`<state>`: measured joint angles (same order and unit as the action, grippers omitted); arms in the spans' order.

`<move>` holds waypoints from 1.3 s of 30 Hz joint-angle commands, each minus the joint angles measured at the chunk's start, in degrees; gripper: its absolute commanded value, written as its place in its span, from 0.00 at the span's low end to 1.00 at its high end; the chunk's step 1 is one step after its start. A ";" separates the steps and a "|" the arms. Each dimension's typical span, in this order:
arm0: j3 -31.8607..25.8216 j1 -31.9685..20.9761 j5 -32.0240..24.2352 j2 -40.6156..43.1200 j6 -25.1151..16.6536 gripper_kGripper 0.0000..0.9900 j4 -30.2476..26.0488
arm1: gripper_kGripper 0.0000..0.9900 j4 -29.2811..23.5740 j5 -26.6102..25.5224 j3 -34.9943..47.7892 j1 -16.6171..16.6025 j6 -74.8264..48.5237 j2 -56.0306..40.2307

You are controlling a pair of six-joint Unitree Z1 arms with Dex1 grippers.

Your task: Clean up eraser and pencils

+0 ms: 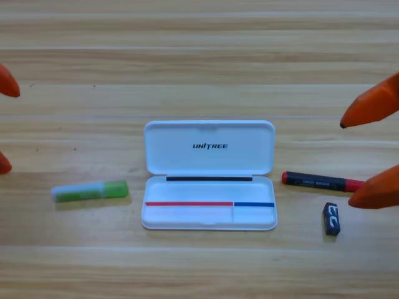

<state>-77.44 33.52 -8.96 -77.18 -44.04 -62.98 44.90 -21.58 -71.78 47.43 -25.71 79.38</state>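
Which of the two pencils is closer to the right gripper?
The black pencil with red ends, right of the white case; the right gripper is still high above it. The green pencil lies left.

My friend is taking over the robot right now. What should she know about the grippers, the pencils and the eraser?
Left gripper: open, waiting at the left edge, holding nothing.
Right gripper: open, at the right edge, high above the black pencil's red end.
White case: open in the middle, nothing put inside.
Green pencil: lying on the table left of the case.
Black pencil: lying right of the case.
Eraser: just below the black pencil.
Done: nothing yet. Left: both pencils and the eraser.
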 commanded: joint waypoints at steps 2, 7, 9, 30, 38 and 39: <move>2.73 1.11 1.05 -0.34 0.27 0.99 -0.66 | 0.99 -0.87 1.28 1.47 1.79 0.66 2.36; 3.17 1.11 2.36 -0.08 0.27 0.99 -0.66 | 0.99 -0.87 1.72 1.91 1.79 1.63 1.39; 3.17 1.11 3.59 -0.17 0.27 0.99 -0.66 | 0.99 -0.87 1.72 2.26 1.79 2.16 0.95; -8.43 -5.57 10.54 -28.82 -15.46 0.99 -0.13 | 0.99 2.12 28.35 -1.52 0.29 33.53 18.00; -0.87 -5.57 6.58 -30.93 -16.51 0.99 5.14 | 1.00 2.03 26.77 -1.87 0.29 48.12 28.55; -0.17 -5.57 6.14 -31.11 -16.51 0.99 5.50 | 1.00 2.03 26.68 -1.96 0.29 49.27 29.34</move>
<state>-81.32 29.10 -1.37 -105.72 -59.98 -59.28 46.62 6.41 -74.50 47.50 19.74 102.20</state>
